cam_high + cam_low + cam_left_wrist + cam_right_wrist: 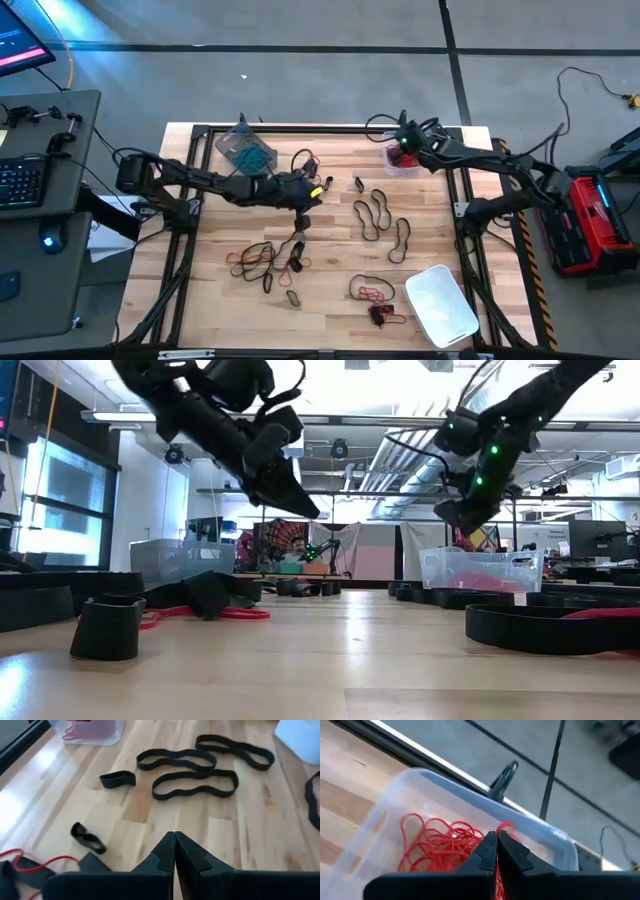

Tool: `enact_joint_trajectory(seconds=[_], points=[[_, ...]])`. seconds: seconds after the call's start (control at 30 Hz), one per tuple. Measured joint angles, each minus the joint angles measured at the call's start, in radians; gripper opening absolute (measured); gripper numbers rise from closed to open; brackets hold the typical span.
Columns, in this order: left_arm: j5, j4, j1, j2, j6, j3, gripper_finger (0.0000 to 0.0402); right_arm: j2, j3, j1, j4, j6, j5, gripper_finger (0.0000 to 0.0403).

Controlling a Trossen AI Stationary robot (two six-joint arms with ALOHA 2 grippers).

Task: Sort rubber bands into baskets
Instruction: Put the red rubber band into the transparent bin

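Overhead, right end effector (496, 836) above red-band basket (385, 815)

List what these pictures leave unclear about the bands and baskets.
- Whether the shut right gripper pinches a red strand over the basket of red bands: its fingers cover the contact in the right wrist view; too small in the high view.
- Contents of the teal-band basket: too small to count in the high view.
- Tangled bands by the shut left gripper: overlapping, colours hard to separate.
- Whitish basket: the left wrist view cuts it off.
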Motion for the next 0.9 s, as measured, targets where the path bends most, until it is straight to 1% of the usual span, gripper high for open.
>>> enact_joint_trajectory(seconds=[0.1,0.23,0.5,0.57,0.67,0.8,0.9], points=[[0.009,-0.090,0.029,0.000,0.024,0.037,0.0000,0.000,-0.022,-0.034,0.008,0.000,-0.038,0.0000],[0.009,-0.185,0.064,0.000,0.049,0.076,0.0000,0.000,-0.028,-0.045,0.004,-0.013,-0.045,0.0000],[0.010,-0.315,0.126,0.000,0.075,0.123,0.0001,0.000,-0.006,-0.044,-0.008,-0.022,-0.054,0.0006],[0.010,-0.317,0.133,0.000,0.075,0.126,0.0007,0.000,0.007,-0.044,-0.014,-0.025,-0.054,0.0020],[0.010,-0.310,0.147,0.000,0.072,0.127,0.0024,0.000,0.038,-0.044,-0.043,-0.026,-0.054,0.0056],[0.001,-0.301,0.168,0.009,0.030,0.127,0.0057,0.000,0.090,-0.040,-0.094,0.003,-0.054,0.0106],[0.000,-0.278,0.187,0.038,0.010,0.127,0.0083,0.000,0.124,-0.027,-0.125,0.008,-0.053,0.0132]])
